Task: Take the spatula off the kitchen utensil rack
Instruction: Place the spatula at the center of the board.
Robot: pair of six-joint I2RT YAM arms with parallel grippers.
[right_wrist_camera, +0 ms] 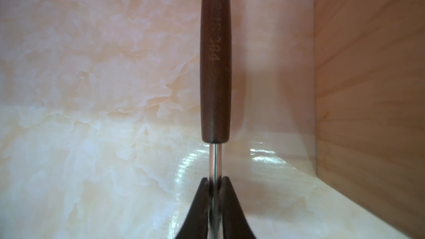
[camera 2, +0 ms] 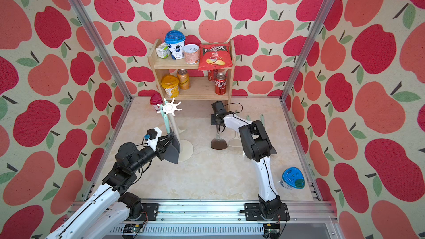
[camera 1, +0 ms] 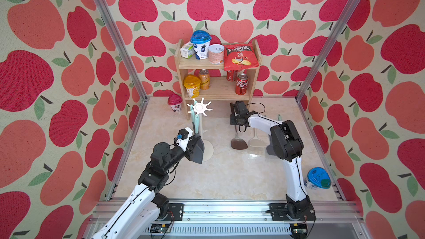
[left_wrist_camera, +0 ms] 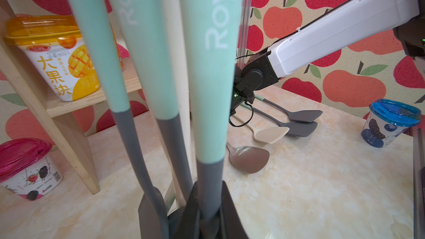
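the upright spatula (left_wrist_camera: 211, 77) is pinched low by the left claw (left_wrist_camera: 209, 195), the rack (camera 1: 199, 108) hook straight above; a turner (right_wrist_camera: 215, 65) is pinched by the right claw (right_wrist_camera: 215, 186).

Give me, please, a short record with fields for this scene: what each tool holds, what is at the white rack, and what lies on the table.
left tool: shut on the grey neck of a mint-handled spatula, close beside the rack's pole
rack: white, upright; two other mint-handled utensils next to the gripped one
right tool: closed around the metal shaft of the wooden-handled spatula
table: the wooden-handled spatula's head rests on it; a cream spatula and two grey spatulas lie there too
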